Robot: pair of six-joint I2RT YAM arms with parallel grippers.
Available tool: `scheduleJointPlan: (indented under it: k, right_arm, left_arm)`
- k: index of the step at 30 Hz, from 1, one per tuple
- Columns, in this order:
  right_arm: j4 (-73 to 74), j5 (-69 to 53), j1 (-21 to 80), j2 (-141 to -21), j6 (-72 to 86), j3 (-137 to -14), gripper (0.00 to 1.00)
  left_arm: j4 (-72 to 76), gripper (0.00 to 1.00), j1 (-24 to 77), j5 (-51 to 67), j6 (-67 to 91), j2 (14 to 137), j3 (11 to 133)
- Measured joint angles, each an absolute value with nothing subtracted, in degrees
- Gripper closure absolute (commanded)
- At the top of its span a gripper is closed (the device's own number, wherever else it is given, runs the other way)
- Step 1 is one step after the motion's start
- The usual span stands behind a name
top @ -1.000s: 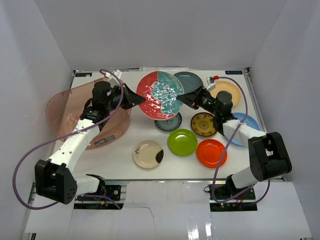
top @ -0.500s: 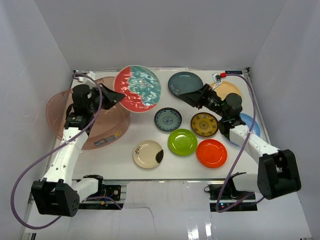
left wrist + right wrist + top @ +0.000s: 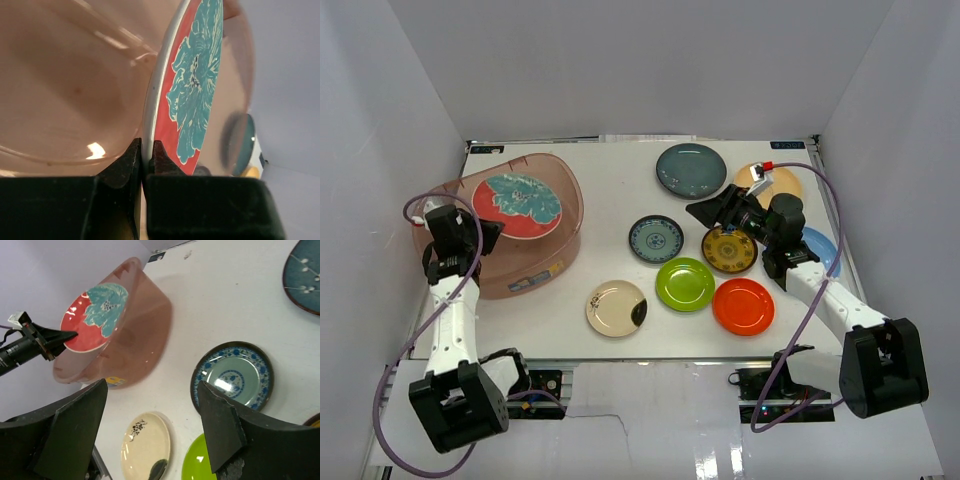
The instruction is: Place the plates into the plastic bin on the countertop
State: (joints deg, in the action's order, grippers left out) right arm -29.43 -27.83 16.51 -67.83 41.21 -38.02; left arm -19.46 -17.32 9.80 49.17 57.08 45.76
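Observation:
A large red-and-teal plate (image 3: pixel 518 205) is inside the pinkish plastic bin (image 3: pixel 535 270) at the left of the white countertop (image 3: pixel 610 190). My left gripper (image 3: pixel 483 232) is shut on its left rim; in the left wrist view the plate (image 3: pixel 195 90) stands edge-on between the closed fingers. I cannot tell whether it touches the bin floor. My right gripper (image 3: pixel 705 212) is open and empty above the blue-patterned plate (image 3: pixel 656 239). In its own view it (image 3: pixel 152 387) looks down on that plate (image 3: pixel 232 376), with the bin (image 3: pixel 145 335) farther off.
Loose plates lie on the right half: dark teal (image 3: pixel 691 169), pale yellow (image 3: pixel 775 183), brown-yellow patterned (image 3: pixel 727 248), green (image 3: pixel 684 284), orange (image 3: pixel 743 306), cream (image 3: pixel 617 308), and blue (image 3: pixel 820 250) partly under the right arm. White walls enclose the table.
Both grippers held the red-and-teal plate above the table's middle. The right gripper let go, opened and drew back right. The left arm swung the plate left and down into the bin.

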Motion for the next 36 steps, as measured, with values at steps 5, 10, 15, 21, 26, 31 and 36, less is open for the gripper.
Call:
scheduleJointPlan:
  k: [5, 10, 15, 21, 26, 31, 36]
  right_arm:
    - [-28.03, -24.62, 16.12, -68.66, 38.79, -38.04, 0.23]
    - [-26.79, -19.07, 15.86, -75.11, 37.67, -39.42, 0.21]
    - [-25.61, -10.72, 15.38, -84.49, 37.95, -43.16, 0.20]
    - [-25.67, -4.47, 15.22, -94.87, 41.39, -48.36, 0.21]
    - [-26.50, -0.34, 15.09, -103.11, 45.63, -53.58, 0.25]
    - [-28.10, 2.74, 15.07, -108.05, 50.33, -56.49, 0.33]
    - [-28.40, 5.23, 14.90, -112.07, 53.10, -59.90, 0.36]
  left_arm:
    - [-19.18, 1.00, -19.20, 9.85, 49.15, 63.24, 42.96]
    - [-18.00, 0.58, -19.40, 9.61, 48.75, 66.94, 42.61]
    - [-15.68, 0.02, -19.44, 9.45, 47.94, 67.07, 42.78]
    - [-16.34, 0.02, -19.55, 8.86, 46.11, 66.24, 42.81]
    - [-19.55, 0.02, -19.38, 4.73, 43.57, 65.67, 43.13]
    - [-21.87, 0.02, -19.38, 0.40, 41.06, 66.48, 44.75]
    - [-22.74, 0.02, -19.38, -2.72, 38.57, 70.32, 47.75]
